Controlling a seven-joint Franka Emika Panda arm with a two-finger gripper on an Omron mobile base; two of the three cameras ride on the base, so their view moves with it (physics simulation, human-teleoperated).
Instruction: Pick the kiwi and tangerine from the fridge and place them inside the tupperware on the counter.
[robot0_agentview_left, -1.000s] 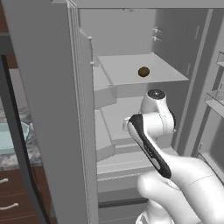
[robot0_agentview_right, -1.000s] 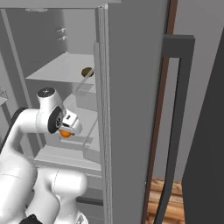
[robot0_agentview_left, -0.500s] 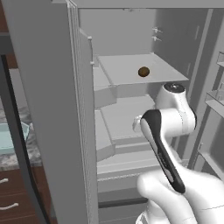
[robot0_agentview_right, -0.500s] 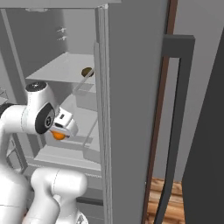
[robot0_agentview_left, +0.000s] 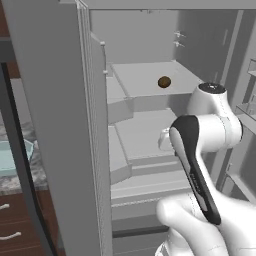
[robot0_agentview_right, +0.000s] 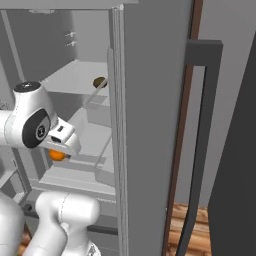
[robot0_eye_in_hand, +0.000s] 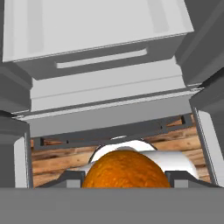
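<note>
The bright orange tangerine (robot0_eye_in_hand: 125, 171) sits between my gripper's (robot0_eye_in_hand: 125, 180) jaws, which are shut on it. In the right base view the gripper (robot0_agentview_right: 62, 148) holds the tangerine (robot0_agentview_right: 56, 155) in front of the open fridge's (robot0_agentview_left: 150, 120) lower shelves. The dark brown kiwi (robot0_agentview_left: 164, 82) lies on the upper shelf, also seen as the kiwi (robot0_agentview_right: 99, 82) from the right, above and behind the hand. The pale blue tupperware (robot0_agentview_left: 11, 156) rests on the marbled counter (robot0_agentview_left: 12, 183) at the far left, partly hidden by the fridge door.
The open fridge door (robot0_agentview_left: 55, 125) stands between the arm and the counter. Door racks (robot0_agentview_left: 247, 115) line the right side. Dark wooden drawers (robot0_agentview_left: 15, 225) sit under the counter. Below the hand lie a fridge drawer front (robot0_eye_in_hand: 100, 61) and the wooden floor (robot0_eye_in_hand: 57, 159).
The arm has swung to the right in the left base view, its elbow rising. The gripper, still shut on the tangerine, has drawn slightly away from the shelves. The kiwi has not moved.
</note>
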